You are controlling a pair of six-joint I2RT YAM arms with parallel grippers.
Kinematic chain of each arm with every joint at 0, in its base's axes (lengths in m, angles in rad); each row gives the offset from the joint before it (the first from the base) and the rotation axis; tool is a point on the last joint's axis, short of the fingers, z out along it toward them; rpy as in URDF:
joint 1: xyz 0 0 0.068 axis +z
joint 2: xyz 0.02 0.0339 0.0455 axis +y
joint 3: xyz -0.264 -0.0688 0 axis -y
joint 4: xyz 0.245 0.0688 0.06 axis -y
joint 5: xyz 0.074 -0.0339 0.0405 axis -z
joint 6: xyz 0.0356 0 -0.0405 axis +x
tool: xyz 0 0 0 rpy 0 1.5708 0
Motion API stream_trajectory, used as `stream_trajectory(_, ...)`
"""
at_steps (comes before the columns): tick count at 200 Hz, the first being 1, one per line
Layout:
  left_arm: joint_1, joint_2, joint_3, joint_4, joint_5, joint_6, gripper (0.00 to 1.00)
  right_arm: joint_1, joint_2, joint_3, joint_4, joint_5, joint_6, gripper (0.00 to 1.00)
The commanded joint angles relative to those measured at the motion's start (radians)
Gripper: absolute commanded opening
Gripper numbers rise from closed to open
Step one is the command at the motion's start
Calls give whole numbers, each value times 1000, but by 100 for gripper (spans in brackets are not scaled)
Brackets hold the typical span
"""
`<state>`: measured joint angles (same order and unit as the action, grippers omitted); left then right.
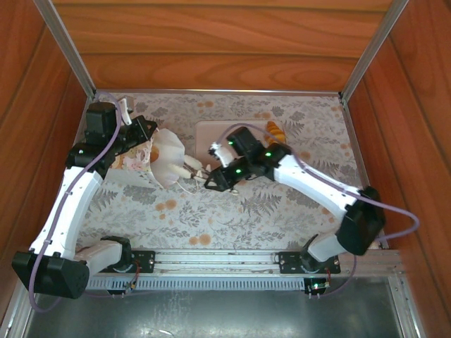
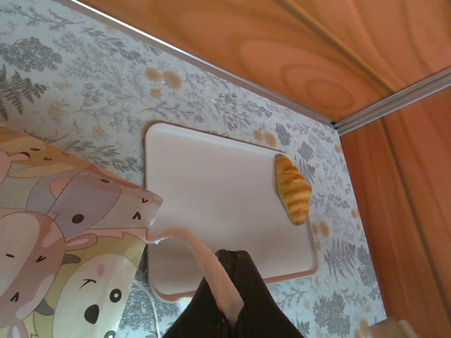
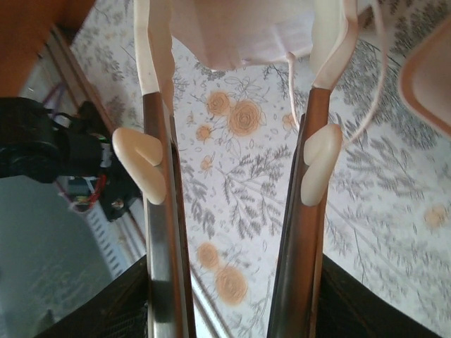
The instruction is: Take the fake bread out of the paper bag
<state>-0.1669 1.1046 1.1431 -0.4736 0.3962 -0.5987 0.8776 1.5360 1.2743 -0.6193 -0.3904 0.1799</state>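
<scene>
Fake bread: 1 golden ridged croissant (image 2: 292, 189) on pale pink plastic tray (image 2: 211, 204); rest likely inside white printed paper bag (image 1: 168, 156) (image 1: 144, 151), pinched by left gripper; right gripper (image 1: 211, 182) fingers apart

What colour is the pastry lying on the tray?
The croissant is golden with orange ridges; left wrist view.

— Where's the left arm (image 1: 70, 204)?
— Its elbow sits at the near left corner. The forearm runs up the left side of the surface, and the wrist bends inward to the right at the far end. The left hand (image 2: 211, 271) is pinched tight, tips pressed together.
— And the right arm (image 1: 317, 186)?
— It folds at the elbow by the right edge, then reaches left toward the middle. The right hand (image 1: 211, 180) points left, with its fingers (image 3: 158, 211) parallel and standing apart.
</scene>
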Motion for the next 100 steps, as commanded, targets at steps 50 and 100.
stream_trajectory(50,1,-51,34,-77,-16,49,0,154,329,305,-43,455,-230,58)
stream_trajectory(100,0,-31,48,-76,-6,37,0,168,434,406,-20,497,-270,61)
